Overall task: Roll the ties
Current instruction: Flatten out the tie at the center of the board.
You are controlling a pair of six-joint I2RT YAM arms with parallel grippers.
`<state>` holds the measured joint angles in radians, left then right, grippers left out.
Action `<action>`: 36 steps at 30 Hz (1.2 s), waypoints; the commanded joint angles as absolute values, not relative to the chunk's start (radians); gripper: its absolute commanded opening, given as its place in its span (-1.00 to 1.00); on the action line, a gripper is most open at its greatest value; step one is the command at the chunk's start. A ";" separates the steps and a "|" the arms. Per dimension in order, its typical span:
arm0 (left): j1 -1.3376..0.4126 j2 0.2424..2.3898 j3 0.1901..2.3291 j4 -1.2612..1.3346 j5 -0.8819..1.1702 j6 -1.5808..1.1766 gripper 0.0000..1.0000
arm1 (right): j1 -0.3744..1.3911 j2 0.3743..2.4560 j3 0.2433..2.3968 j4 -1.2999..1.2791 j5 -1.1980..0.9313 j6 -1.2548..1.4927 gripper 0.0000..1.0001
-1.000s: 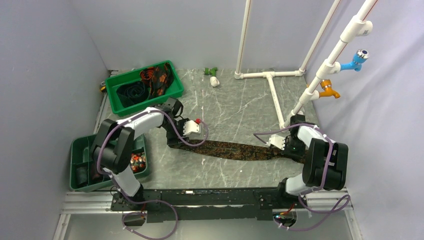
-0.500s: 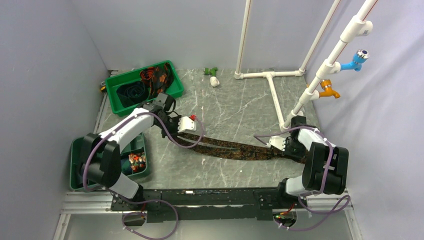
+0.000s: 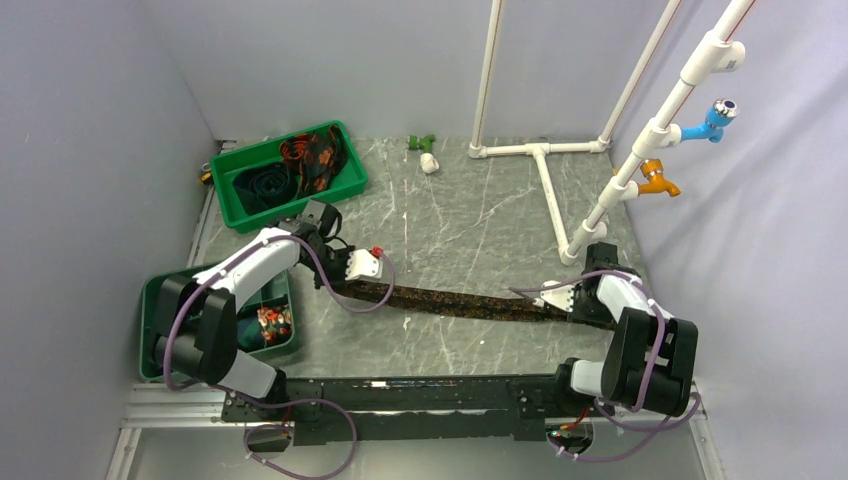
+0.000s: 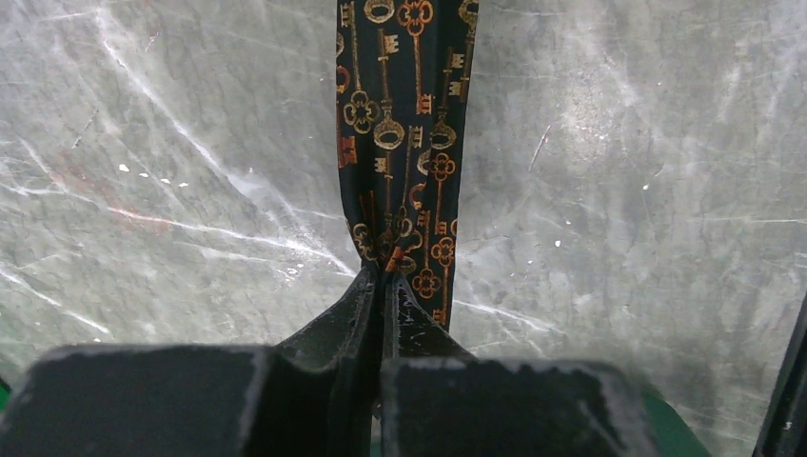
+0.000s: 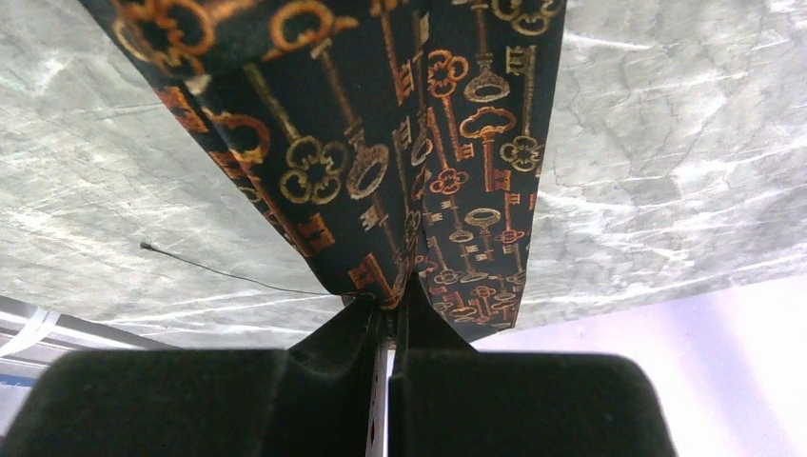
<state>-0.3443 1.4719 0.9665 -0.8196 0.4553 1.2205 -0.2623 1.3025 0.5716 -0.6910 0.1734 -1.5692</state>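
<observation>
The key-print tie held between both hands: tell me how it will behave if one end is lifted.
Probably floppy: the tie puckers into folds where the left hand and right hand pinch it. Likely light, since thin fingertip pinches hold it. Released, it would probably drape flat on the table, not roll.

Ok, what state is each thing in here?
tie: unrolled, stretched between both pincers
left pincer: shut on tie's folded middle
right pincer: shut on tie's wide end
far tray: holds other ties
</observation>
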 commanded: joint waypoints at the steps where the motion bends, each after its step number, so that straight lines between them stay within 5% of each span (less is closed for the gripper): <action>1: -0.371 1.453 0.942 -0.796 0.411 1.296 -0.73 | -0.274 1.277 0.522 -0.676 0.162 -1.644 -1.00; 4: -0.398 1.483 0.935 -0.774 0.368 1.264 -0.40 | -0.273 1.284 0.565 -0.691 0.133 -1.634 -0.90; 7: -0.405 1.500 0.950 -0.782 0.367 1.233 -0.12 | -0.272 1.296 0.658 -0.788 0.090 -1.611 -0.03; 9: -0.403 1.494 0.959 -0.778 0.370 1.203 0.06 | -0.272 1.299 0.721 -0.877 0.064 -1.595 0.22; 15: -0.373 1.454 0.994 -0.764 0.440 1.125 0.32 | -0.274 1.258 0.855 -1.112 -0.015 -1.591 0.11; 20: -0.373 1.476 1.019 -0.740 0.475 1.070 0.37 | -0.239 1.272 0.855 -1.109 -0.062 -1.549 -0.11; 22: -0.377 1.492 1.036 -0.741 0.496 1.052 0.61 | -0.208 1.302 0.865 -1.108 -0.089 -1.494 -0.12; 24: -0.390 1.506 1.041 -0.733 0.492 1.044 0.62 | -0.159 1.327 0.871 -1.090 -0.112 -1.431 -0.12; 31: -0.442 1.546 1.009 -0.686 0.466 1.049 0.69 | 0.076 1.405 0.904 -1.010 -0.209 -1.197 0.09; 36: -0.469 1.581 0.989 -0.648 0.432 1.044 0.71 | 0.166 1.431 0.853 -0.931 -0.217 -1.140 0.46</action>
<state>-0.4515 1.5578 1.0004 -0.6857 0.4374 1.0523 0.1192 1.4174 0.8680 -0.9974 -0.1650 -1.2297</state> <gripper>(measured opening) 0.854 0.657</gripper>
